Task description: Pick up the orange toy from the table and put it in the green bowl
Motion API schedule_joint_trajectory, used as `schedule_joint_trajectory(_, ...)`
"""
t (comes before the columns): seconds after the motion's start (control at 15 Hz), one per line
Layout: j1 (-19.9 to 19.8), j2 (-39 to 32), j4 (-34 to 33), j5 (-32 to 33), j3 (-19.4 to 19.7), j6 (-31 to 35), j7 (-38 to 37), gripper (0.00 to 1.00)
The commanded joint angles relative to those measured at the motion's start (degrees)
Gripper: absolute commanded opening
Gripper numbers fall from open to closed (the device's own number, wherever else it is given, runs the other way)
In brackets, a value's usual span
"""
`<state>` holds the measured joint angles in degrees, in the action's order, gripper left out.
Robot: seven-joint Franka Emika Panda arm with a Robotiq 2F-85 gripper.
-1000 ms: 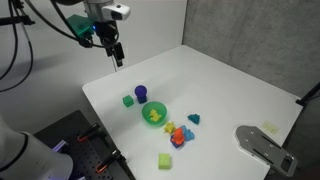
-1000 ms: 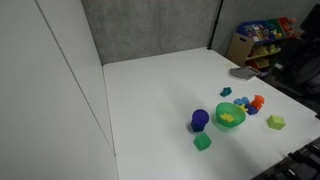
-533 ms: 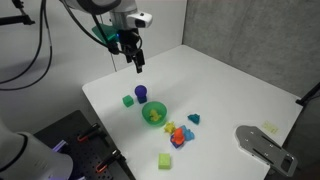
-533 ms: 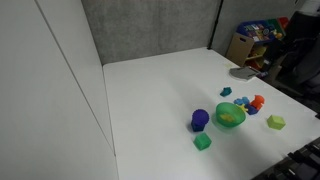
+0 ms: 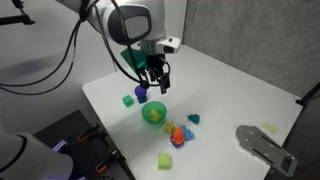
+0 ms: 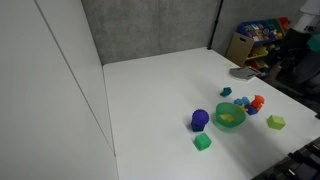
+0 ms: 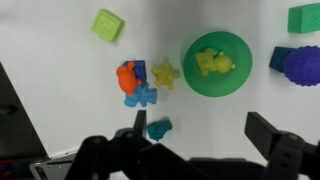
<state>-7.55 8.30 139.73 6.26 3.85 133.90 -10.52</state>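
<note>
- Up high near green bowl (image 7: 232, 82): end effector (image 7: 205, 130) spread wide, gripping nothing.
- Near green bowl on tabletop (image 7: 60, 70): orange toy (image 7: 126, 77), touching blue blocks (image 7: 141, 97).

A purple spiky ball (image 7: 305, 68) stands near a green cube (image 7: 304, 18).

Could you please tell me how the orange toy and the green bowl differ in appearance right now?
The orange toy is far smaller than the green bowl. The toy is a chunky orange-red lump; the bowl is round, shallow and bright green. The toy lies on top of a blue block, while the bowl holds a yellow toy. Neither is held by the gripper.
</note>
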Motion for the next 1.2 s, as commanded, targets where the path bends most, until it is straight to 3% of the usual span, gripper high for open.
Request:
schedule_joint_trajectory(0.0, -2.2, -5.8, -1.3, 4.6, 2.2, 5.7, -0.8, 1.00)
schedule_joint_trajectory(0.33, -3.7, -14.0, -2.3, 6.3, 6.0, 13.8, -1.6, 1.00)
schedule_joint_trajectory(0.73, -3.3, -23.6, -5.2, 6.5, 10.7, 18.2, -1.6, 1.00)
schedule_joint_trajectory(1.13, -2.7, -31.1, -7.9, 3.8, 11.0, 19.5, 0.1, 1.00)
